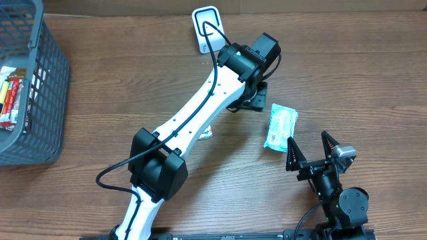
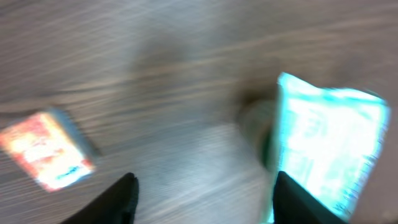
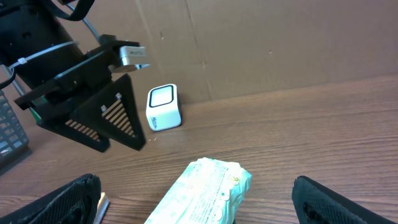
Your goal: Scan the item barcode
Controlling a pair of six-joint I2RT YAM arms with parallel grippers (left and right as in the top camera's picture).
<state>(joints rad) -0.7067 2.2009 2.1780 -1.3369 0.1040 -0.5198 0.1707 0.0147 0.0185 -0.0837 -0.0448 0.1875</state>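
The item is a teal-and-white packet (image 1: pixel 280 125) lying flat on the wooden table. It shows blurred at the right of the left wrist view (image 2: pixel 326 149), and close in front in the right wrist view (image 3: pixel 205 193). The white scanner (image 1: pixel 208 28) stands at the back of the table and also appears in the right wrist view (image 3: pixel 163 107). My left gripper (image 1: pixel 252 100) hangs just left of and behind the packet. It is open (image 2: pixel 205 199), with bare table between its fingers. My right gripper (image 1: pixel 308 140) stands wide open just in front of the packet (image 3: pixel 199 205), holding nothing.
A grey basket (image 1: pixel 47 80) with several packets stands at the far left. A small orange-red packet (image 2: pixel 46 149) lies on the table under the left arm (image 1: pixel 205 133). A cardboard wall (image 3: pixel 280 43) rises behind the table.
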